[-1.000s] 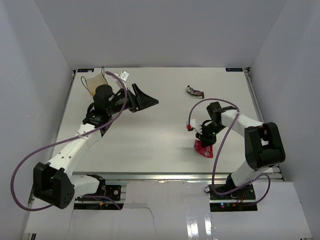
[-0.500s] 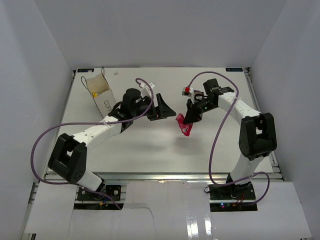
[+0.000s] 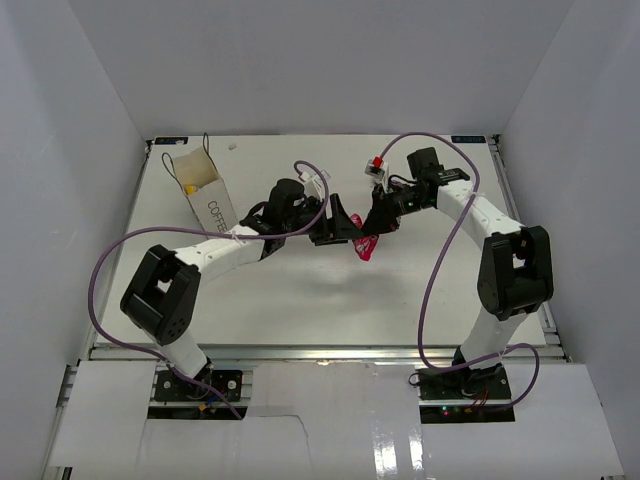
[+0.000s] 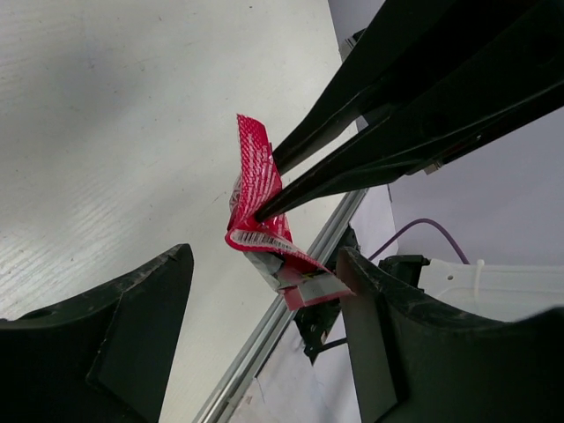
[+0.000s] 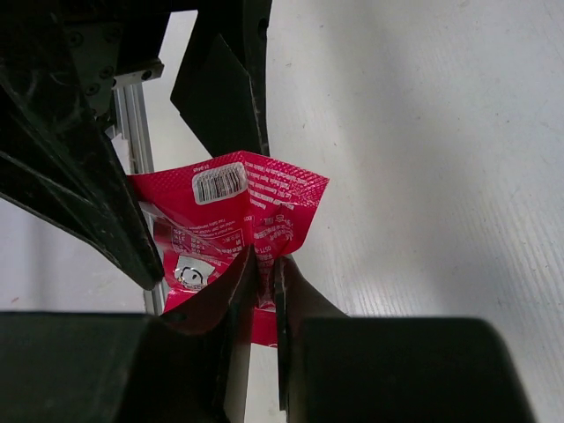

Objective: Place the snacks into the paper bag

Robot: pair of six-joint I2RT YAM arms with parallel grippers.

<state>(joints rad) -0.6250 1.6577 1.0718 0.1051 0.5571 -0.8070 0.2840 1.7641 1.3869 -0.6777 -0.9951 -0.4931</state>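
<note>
Pinching a crinkled, glossy red packet (image 5: 238, 211) near its middle, the right gripper (image 5: 264, 264) is clamped tight above the table (image 3: 300, 290). The left gripper (image 4: 264, 256) gapes wide, its fingers flanking the packet. The boxy white paper bag (image 3: 205, 190) stands well apart.

"COFFEE" on paper bag (image 3: 214, 209), barcode (image 5: 218, 183) on pink-red packet (image 5: 273, 211), small print illegible

My right gripper (image 3: 372, 231) and left gripper (image 3: 349, 228) are covering most of the pink-red packet (image 3: 365, 247) from above. The paper bag (image 3: 213, 208) wall is hiding part of what is possibly a yellow packet (image 3: 190, 186).
</note>
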